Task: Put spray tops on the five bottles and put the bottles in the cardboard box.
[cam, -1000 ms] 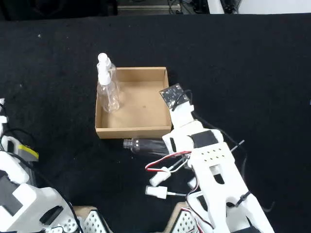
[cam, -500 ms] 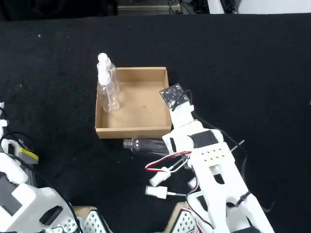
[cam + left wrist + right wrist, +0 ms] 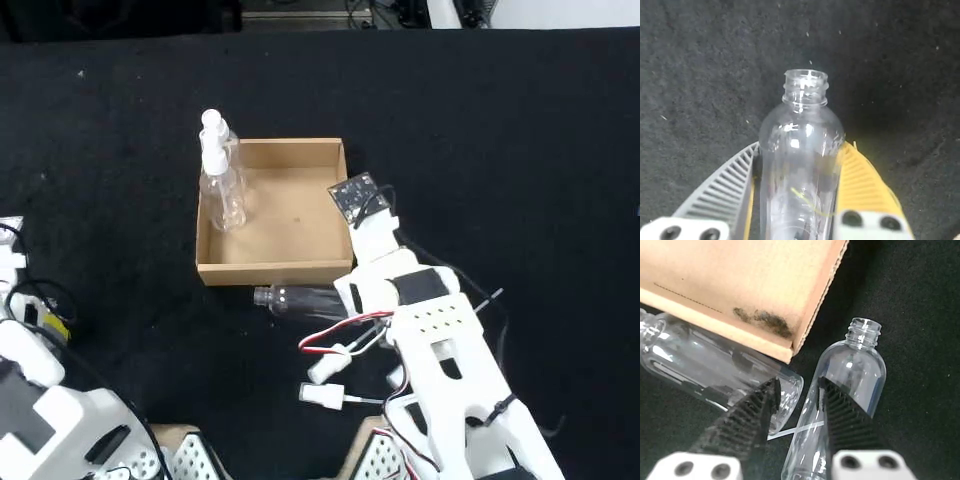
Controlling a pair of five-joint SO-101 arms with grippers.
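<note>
Risks first:
- Right gripper (image 3: pixel 797 387) is hanging low with its jaws apart and nothing in them. It's sitting between the lying bottle (image 3: pixel 700 360) and a second uncapped bottle (image 3: pixel 852 365), and one finger is overlapping the second one. If it closes from here I'm expecting it to pinch a bottle off-centre or catch the thin white tube running under the gap. Round, slick plastic is likely going to squirt out and roll.
- The lying bottle is resting right along the cardboard box (image 3: pixel 275 270) front wall, and the box corner is sitting just beside the jaws. A sideways push is probably going to shove the box.
- If the box shifts, the two tall capped bottles are likely tipping: front capped bottle (image 3: pixel 222 195), rear capped bottle (image 3: pixel 215 145).
- Left gripper (image 3: pixel 801 150) is clamping the held bottle (image 3: pixel 805 115) by the body, neck pointing away, no top on it. The two loose spray tops (image 3: pixel 330 365) are lying over by the right arm's base, so reaching them is risking an arm clash.

Containers:
- The box is holding the front capped bottle, standing against its left wall. The rear one is standing at the back-left corner; I can't tell whether it's inside the wall.
- All three uncapped bottles are looking clear and dry inside.
</note>
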